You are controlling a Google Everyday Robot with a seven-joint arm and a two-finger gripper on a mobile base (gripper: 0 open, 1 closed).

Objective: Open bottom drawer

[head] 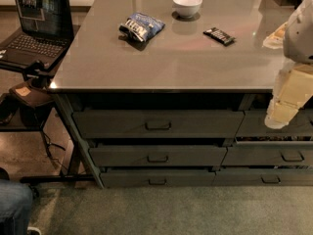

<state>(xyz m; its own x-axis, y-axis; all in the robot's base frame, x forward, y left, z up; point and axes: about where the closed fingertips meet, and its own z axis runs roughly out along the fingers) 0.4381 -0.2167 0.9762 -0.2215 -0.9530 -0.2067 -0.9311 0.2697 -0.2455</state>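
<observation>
Jaws hang above-right of bottom drawer [157, 178]; bag [142, 27] print seemingly unreadable

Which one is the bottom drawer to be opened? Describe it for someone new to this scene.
Under the big grey countertop, the wide left stack holds three drawers. The bottom drawer is lowest, just above the carpet, with the thinnest front; the two above are taller. The gripper hangs far right, before the neighbouring stack.

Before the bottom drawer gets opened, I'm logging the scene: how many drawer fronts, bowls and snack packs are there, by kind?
Drawer fronts: 6, including the bottom drawer
White bowl: 1
Snack packs: 2, blue bag and dark bar
Total: 9
The gripper hangs at the right, in front of the neighbouring stack.
</observation>
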